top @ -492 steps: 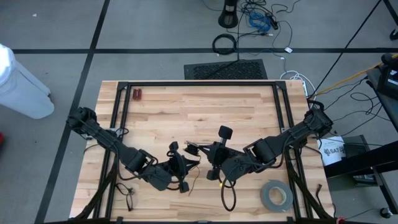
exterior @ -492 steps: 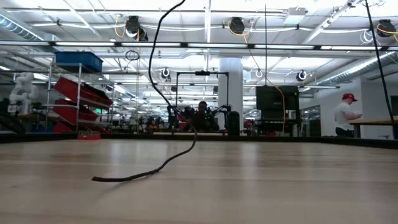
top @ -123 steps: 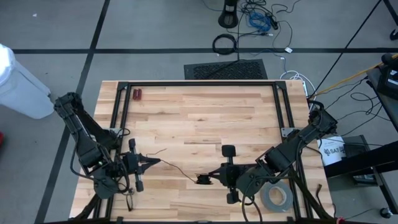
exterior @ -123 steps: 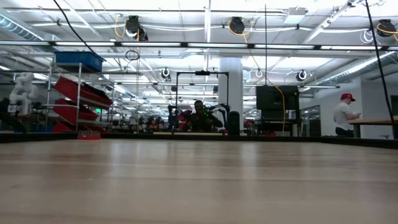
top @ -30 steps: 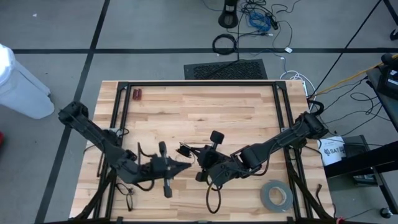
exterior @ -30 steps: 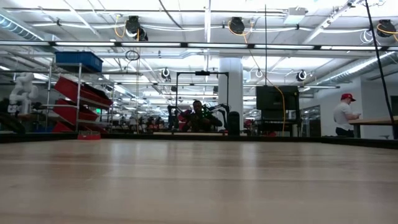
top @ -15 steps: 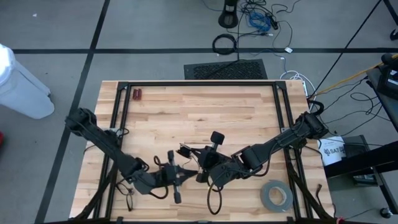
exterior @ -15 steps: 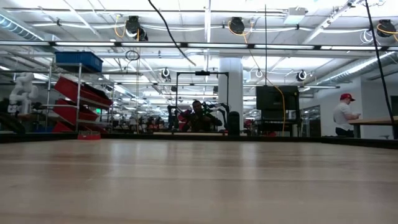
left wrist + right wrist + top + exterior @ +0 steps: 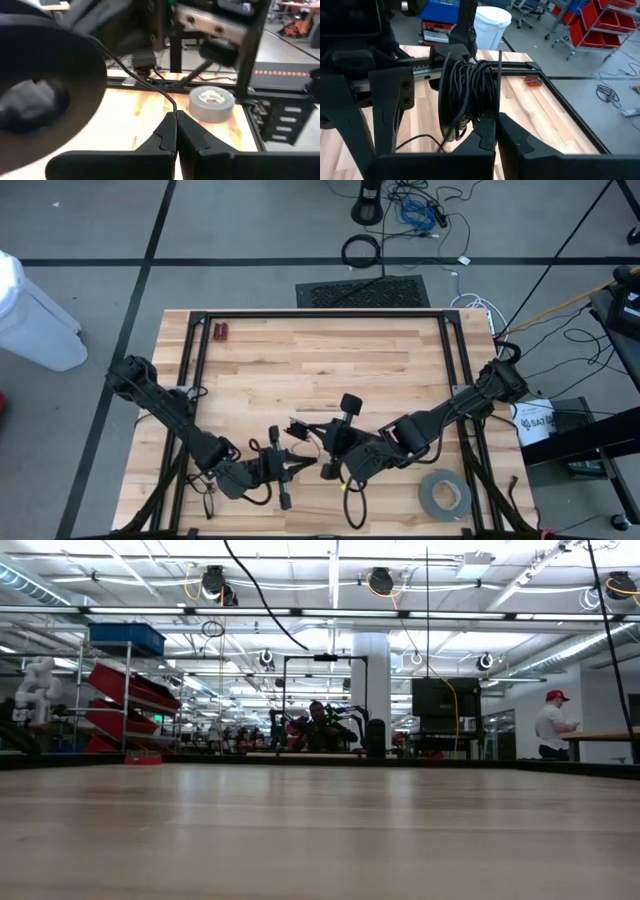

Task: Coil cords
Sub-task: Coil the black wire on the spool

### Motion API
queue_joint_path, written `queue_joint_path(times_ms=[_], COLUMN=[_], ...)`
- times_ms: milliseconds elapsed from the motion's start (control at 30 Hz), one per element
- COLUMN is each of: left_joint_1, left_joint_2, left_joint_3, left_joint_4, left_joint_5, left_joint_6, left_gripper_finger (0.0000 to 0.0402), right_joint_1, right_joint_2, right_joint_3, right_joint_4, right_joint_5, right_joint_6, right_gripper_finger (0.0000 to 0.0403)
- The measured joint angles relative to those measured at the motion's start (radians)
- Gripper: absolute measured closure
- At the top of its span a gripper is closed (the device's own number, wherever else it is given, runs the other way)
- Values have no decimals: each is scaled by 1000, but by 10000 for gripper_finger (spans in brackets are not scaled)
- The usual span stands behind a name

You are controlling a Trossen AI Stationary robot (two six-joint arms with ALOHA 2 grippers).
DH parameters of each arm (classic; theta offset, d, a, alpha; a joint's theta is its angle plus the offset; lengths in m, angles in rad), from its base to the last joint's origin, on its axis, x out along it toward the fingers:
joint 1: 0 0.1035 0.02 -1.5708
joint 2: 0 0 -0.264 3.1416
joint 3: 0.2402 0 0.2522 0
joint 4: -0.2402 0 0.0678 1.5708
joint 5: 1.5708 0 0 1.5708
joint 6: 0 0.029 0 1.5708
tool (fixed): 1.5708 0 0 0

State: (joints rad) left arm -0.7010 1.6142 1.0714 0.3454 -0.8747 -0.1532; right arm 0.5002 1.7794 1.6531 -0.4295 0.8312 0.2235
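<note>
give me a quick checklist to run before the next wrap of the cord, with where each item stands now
1. Right gripper shut on the cord bundle: ok, the fingers pinch the wound coil.
2. Left gripper shut on the loose cord strand: ok, the strand runs out from the closed fingertips.
3. Grippers close together for winding: ok, in the high view they meet near the table's front middle.
4. Coil staying tidy: not ok in the right wrist view, loops cross each other.
5. Grey tape roll out of the way: ok, off beside the right arm.
6. Loose cord left to wind: cannot tell.
</note>
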Motion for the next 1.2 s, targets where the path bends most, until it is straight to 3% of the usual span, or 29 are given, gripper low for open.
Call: queue_joint_path(times_ms=[300, 700, 933, 1200], left_joint_1=[-63, -126, -146, -131], left_joint_2=[0, 10, 75, 189], left_joint_3=[0, 0, 0, 0], left_joint_4=[-54, -229, -58, 353], left_joint_5=[12, 4, -86, -25], left_joint_6=[-44, -278, -192, 92], left_gripper_finger=[345, 338, 338, 338], right_joint_1=[27, 81, 113, 124], right_joint_2=[-30, -79, -100, -100], right_joint_3=[0, 0, 0, 0], right_joint_4=[-7, -8, -6, 1], right_joint_5=[0, 1, 7, 6], right_joint_6=[0, -12, -19, -26], right_gripper_finger=[403, 403, 403, 403])
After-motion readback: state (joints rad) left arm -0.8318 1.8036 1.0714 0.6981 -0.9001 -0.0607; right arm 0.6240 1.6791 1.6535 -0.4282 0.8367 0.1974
